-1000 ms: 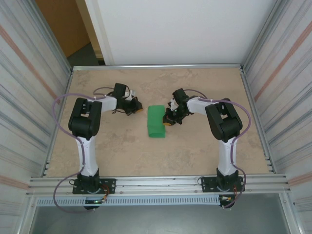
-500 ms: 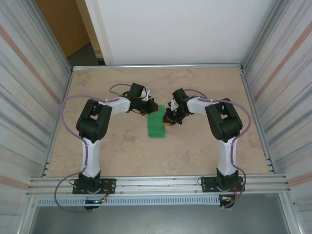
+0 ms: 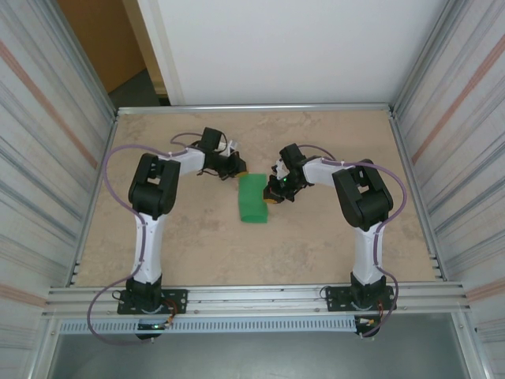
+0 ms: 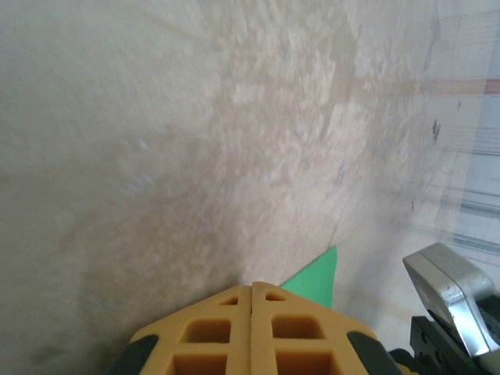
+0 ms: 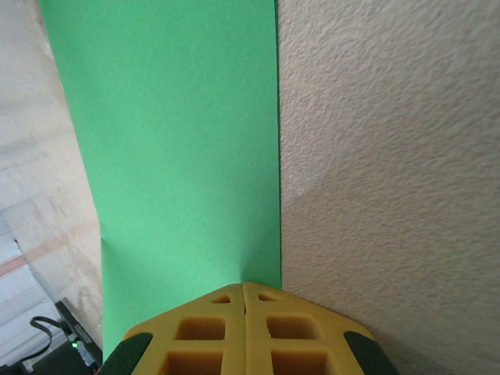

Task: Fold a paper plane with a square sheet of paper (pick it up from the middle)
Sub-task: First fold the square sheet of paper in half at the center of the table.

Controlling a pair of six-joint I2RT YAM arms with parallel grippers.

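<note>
The square sheet of paper [image 3: 253, 197] lies folded into a bright green upright rectangle at the table's middle. My left gripper [image 3: 238, 167] is shut, its tip low over the table just beside the paper's far left corner. In the left wrist view that green corner [image 4: 319, 280] pokes out to the right of the closed yellow fingertips [image 4: 251, 286]. My right gripper [image 3: 273, 194] is shut too, its tip resting on the paper's right edge. In the right wrist view the green sheet [image 5: 172, 141] spreads ahead of the closed tips [image 5: 244, 284], which meet its straight right edge.
The beige marbled table [image 3: 316, 237] is bounded by corrugated metal walls [image 3: 47, 158] left and right and a white panel [image 3: 284, 47] at the back. Part of the right arm's metal hardware [image 4: 449, 293] shows at the left wrist view's lower right.
My left gripper swung right over the paper's far end, then drew back slightly toward its far left corner. The right gripper and the paper stayed put.
</note>
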